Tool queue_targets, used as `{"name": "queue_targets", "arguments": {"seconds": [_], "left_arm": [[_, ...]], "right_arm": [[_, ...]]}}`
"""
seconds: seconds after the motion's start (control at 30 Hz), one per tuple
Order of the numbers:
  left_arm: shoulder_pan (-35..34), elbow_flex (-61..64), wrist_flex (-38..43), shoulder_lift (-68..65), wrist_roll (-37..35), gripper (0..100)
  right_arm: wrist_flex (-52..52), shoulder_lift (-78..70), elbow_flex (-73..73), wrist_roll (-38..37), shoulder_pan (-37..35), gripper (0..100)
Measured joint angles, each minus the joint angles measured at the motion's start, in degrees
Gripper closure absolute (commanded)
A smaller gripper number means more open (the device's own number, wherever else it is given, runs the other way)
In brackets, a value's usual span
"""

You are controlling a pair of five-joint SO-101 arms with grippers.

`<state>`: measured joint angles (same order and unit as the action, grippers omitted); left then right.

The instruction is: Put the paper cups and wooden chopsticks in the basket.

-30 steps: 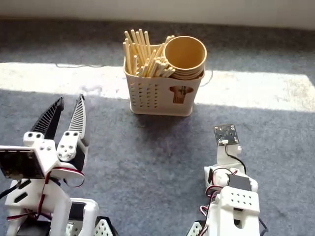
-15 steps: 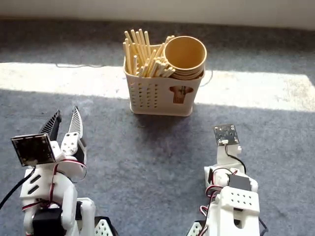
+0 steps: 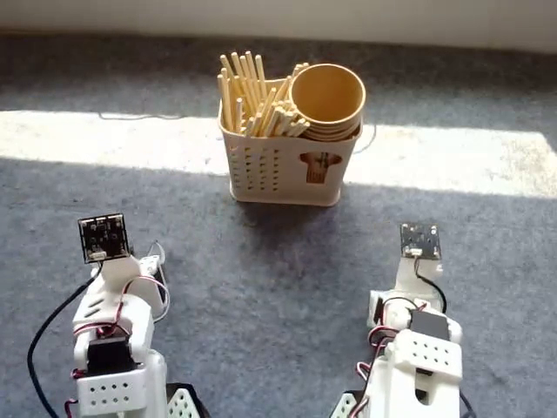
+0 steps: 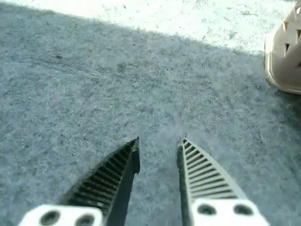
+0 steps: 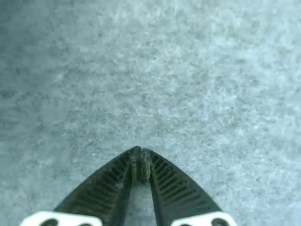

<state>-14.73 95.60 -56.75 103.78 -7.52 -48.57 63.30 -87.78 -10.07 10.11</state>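
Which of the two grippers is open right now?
The left gripper: carpet shows between its fingertips, while the right gripper is closed tip to tip, empty.

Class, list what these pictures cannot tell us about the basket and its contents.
- High view: how many paper cups are stacked; they nest, and the basket wall covers them.
- High view: lower ends of the chopsticks, inside the basket.
- Left wrist view: most of the basket, cut off by the edge.

Bare grey carpeted bench (image 3: pixel 278 261) stretches wide in front of the basket (image 3: pixel 287 170), which stands upright at the far middle; chopsticks (image 3: pixel 248 91) and stacked paper cups (image 3: pixel 328 96) crowd its mouth, leaving little room inside.
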Motion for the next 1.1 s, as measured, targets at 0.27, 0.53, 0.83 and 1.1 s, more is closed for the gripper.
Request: {"name": "queue_targets", "arguments": {"seconds": [0.27,0.53,0.83,1.1], "left_arm": [[0.0,0.3,-0.1,0.0,0.0,86],[0.8,0.3,-10.4,0.0,2.9,86],[1.1,0.3,-18.4,0.0,9.8,86],[1.1,0.3,-18.5,0.0,9.9,86]], "right_arm": [[4.1,0.0,-0.5,3.3,0.2,99.3],[5.4,0.6,-4.5,3.7,-10.3,99.3],[5.5,0.7,-4.7,3.7,-11.6,99.3],[5.5,0.8,-5.2,3.9,-4.8,99.3]]}}
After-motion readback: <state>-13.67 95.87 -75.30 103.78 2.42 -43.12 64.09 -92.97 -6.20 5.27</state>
